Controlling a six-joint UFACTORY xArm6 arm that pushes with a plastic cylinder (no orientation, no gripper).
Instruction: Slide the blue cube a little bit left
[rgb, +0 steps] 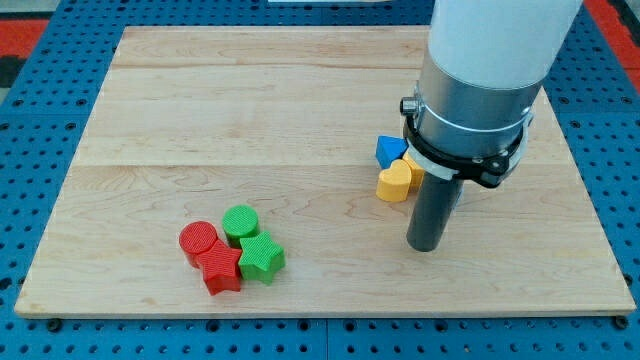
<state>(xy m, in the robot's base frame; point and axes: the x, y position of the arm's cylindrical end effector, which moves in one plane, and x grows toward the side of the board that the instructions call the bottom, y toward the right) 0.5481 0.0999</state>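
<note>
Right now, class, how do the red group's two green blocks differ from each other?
The green cylinder is round; the green star has points. The cylinder sits nearer the view's top, beside the red cylinder; the star sits lower, beside the red star. Both are green, ridged and far from my tip.

There are no words, letters, numbers or signs to read anywhere here. The wooden surface is plain, with only its grain showing. The coloured blocks have ridges on their tops but nothing is written on them. The robot arm is bare grey and white, with no name or label to see. The blue board around the wood shows only rows of little holes.
</note>
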